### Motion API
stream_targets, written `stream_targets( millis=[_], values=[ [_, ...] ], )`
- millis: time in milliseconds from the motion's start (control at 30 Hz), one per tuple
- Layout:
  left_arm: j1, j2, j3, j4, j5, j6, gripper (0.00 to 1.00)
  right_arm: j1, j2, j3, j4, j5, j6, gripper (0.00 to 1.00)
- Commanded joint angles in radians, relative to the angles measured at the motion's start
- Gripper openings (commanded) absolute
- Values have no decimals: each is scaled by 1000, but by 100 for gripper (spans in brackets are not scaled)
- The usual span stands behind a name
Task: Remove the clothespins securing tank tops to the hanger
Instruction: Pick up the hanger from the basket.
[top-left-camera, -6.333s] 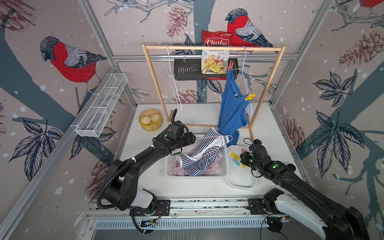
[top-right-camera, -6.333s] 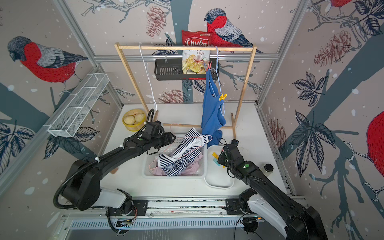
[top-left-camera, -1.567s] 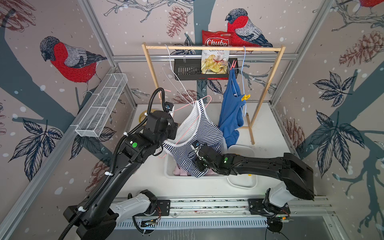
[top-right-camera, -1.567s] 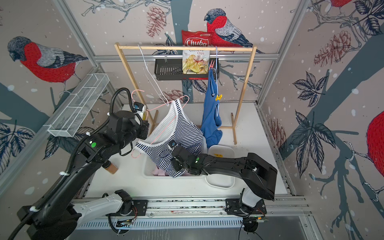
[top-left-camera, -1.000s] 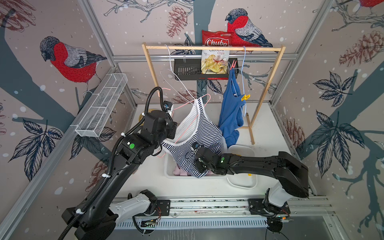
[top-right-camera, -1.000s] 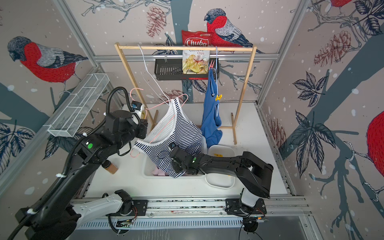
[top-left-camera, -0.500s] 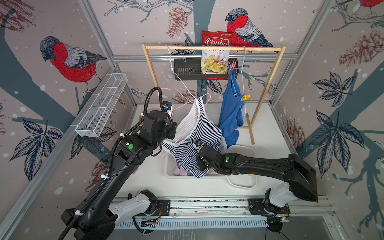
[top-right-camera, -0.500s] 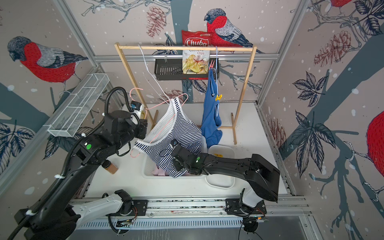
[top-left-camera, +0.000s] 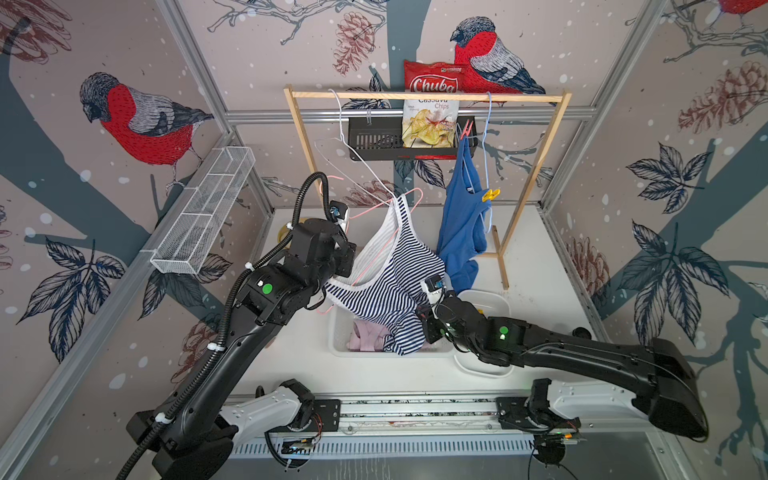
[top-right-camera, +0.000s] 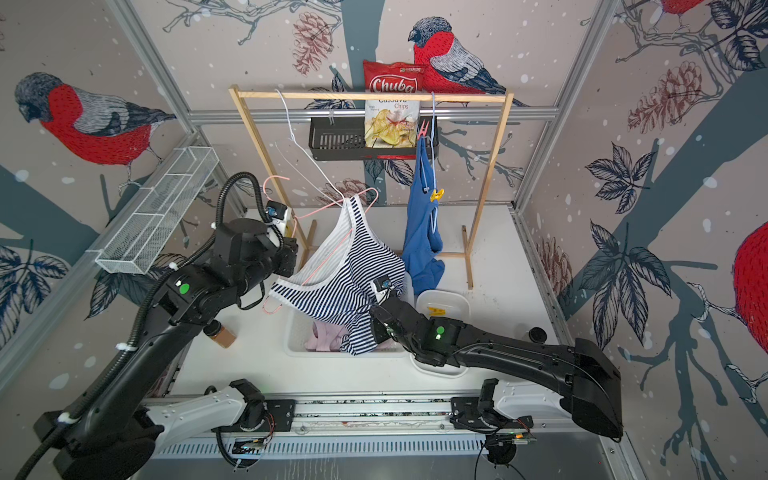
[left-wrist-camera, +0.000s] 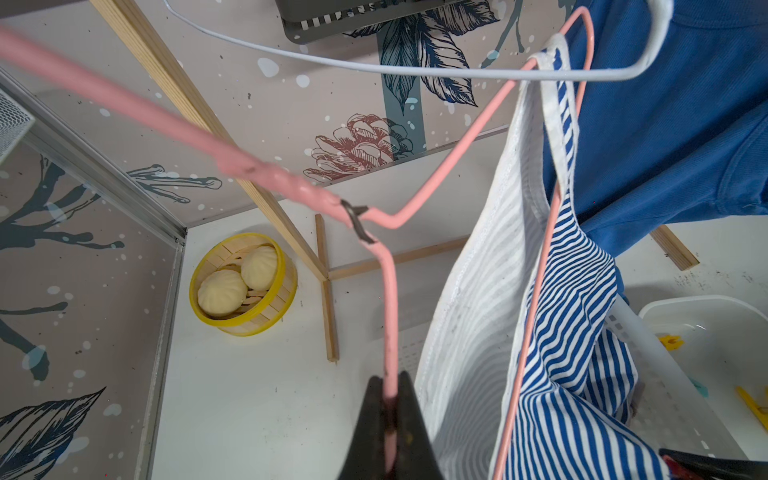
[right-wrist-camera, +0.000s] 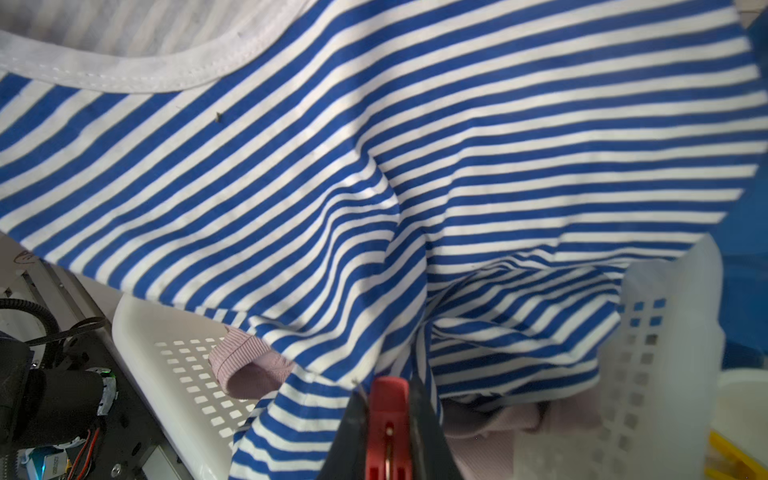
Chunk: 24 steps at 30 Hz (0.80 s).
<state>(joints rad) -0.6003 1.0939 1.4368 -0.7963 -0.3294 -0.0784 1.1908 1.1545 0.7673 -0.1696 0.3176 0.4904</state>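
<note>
Fingers (left-wrist-camera: 411, 415), left gripper (left-wrist-camera: 390, 384) — clamped tight on pink hanger (left-wrist-camera: 390, 311), held high over basket (top-left-camera: 337, 336). Fingers (right-wrist-camera: 430, 432), right gripper (right-wrist-camera: 387, 392) — pinched on red clothespin (right-wrist-camera: 388, 415) against hanging striped tank top (top-left-camera: 386, 282). Mauve tank top (top-left-camera: 368, 336) in basket; blue tank top (top-left-camera: 461, 224) on rack (top-left-camera: 365, 94), yellow clothespin (top-left-camera: 491, 194) and second red clothespin (top-left-camera: 466, 128) attached

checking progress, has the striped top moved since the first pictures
Yes. The striped top rose from lying in the white basket to hanging mostly above it.
</note>
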Motion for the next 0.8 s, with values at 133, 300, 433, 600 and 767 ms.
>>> stream_targets(
  millis=[133,300,433,600,767],
  values=[
    [0,7,17,0,-67,11,0,1,-118,-81,-79,59,97,13],
    [0,20,24,2,-65,5,0,-20,-184,-117,-161,114,148,16],
    [0,26,24,1,-88,9,0,-50,-256,-138,-225,121,190,17],
    [2,33,23,6,-81,11,0,-63,-363,-179,-246,118,205,22],
    [3,40,20,7,-79,9,0,-76,-435,-185,-321,136,243,23]
  ],
)
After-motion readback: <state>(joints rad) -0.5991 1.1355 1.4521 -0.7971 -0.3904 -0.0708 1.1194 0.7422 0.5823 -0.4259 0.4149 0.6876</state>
